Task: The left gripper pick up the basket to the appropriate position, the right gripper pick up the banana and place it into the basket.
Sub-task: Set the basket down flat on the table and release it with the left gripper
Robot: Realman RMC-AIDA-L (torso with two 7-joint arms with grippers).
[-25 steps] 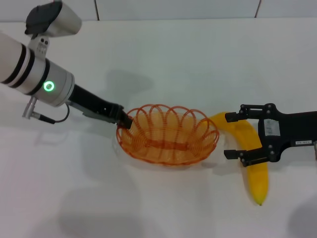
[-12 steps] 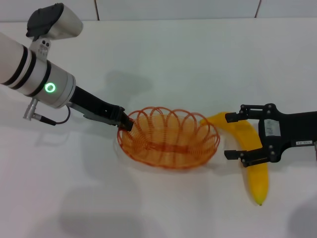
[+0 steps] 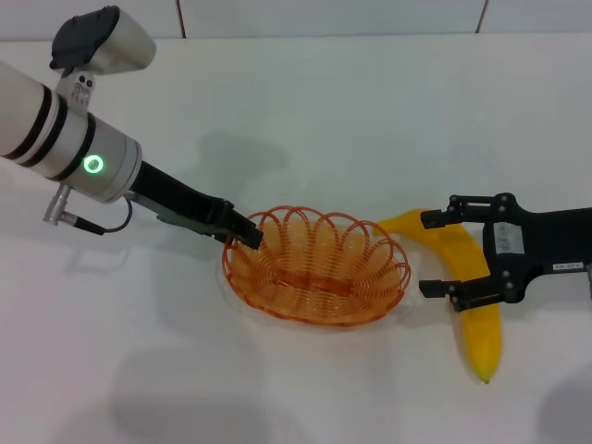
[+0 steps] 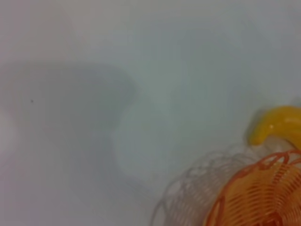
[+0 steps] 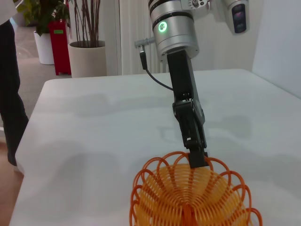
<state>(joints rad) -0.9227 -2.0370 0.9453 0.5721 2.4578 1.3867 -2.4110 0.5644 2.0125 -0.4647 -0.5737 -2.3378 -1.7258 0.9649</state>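
The orange wire basket (image 3: 314, 268) sits near level at the table's middle, at or just above the surface. My left gripper (image 3: 243, 231) is opening at its left rim; the right wrist view shows that claw (image 5: 197, 157) at the basket (image 5: 193, 200) rim. The yellow banana (image 3: 467, 305) lies on the table just right of the basket, one end by the rim. My right gripper (image 3: 433, 254) is open, its two prongs on either side of the banana's upper half, apart from it. The left wrist view shows the basket (image 4: 263, 197) and a banana (image 4: 277, 125) tip.
The white table (image 3: 305, 120) stretches bare behind and in front of the basket. A wall (image 3: 324, 14) runs along the far edge. The right wrist view shows plant pots (image 5: 87, 59) on the floor beyond the table.
The basket has gone from tilted up to nearly level and shifted slightly right and down with my left gripper. The right gripper and banana have not moved.
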